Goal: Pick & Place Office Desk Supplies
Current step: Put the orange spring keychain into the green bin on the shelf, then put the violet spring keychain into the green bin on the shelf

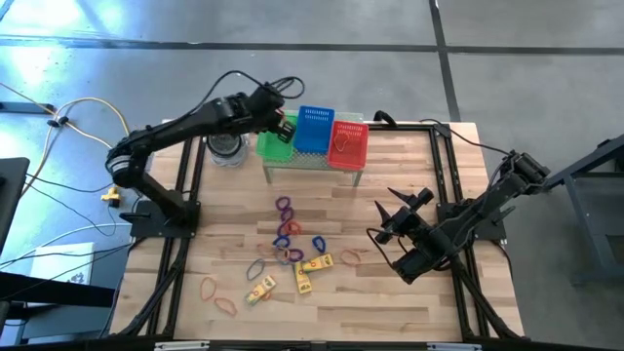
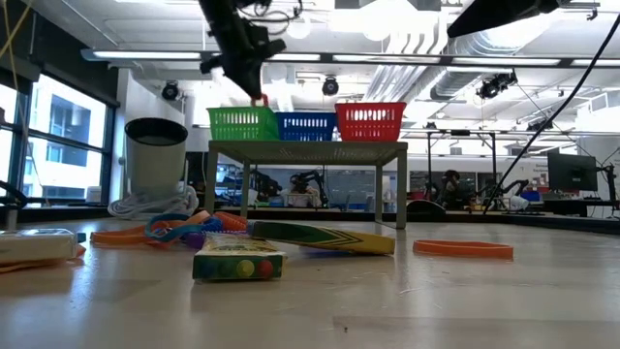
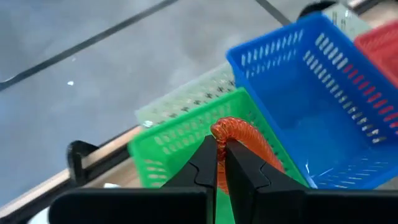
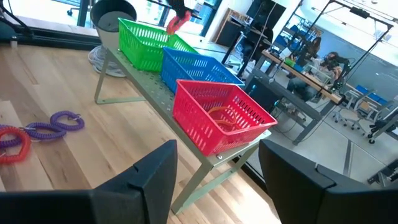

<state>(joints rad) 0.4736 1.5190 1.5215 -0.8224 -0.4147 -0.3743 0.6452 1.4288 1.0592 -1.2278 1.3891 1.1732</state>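
left gripper: our left gripper (image 3: 220, 163) is up over the green basket (image 1: 275, 144). its fingers are squeezed shut on an orange-red band (image 3: 239, 132), which hangs just above the inside of that basket.
green basket: we cannot see anything lying in it yet, as far as the pictures show.
blue basket: the blue basket (image 1: 314, 130) sits between the green one and the red one, and it looks bare inside.
red basket: the red basket (image 4: 217, 120) already has an orange loop (image 4: 219, 115) lying in it, so we think a small part of the job is done.
little shelf: all three baskets stand side by side on a little shelf (image 4: 152, 98) at the far edge of the table (image 1: 444, 310).
still on the table: lots of things wait in the middle of the table: purple loops (image 1: 284, 206), blue loops (image 1: 318, 242), more orange loops (image 1: 225, 304) and yellow pieces (image 1: 259, 290). we think most of the job is still left.
right gripper: our right gripper (image 1: 393, 215) waits high near the right side of the table. its fingers are spread apart and hold nothing.
next: we think the band only needs letting go to fall into the green basket.
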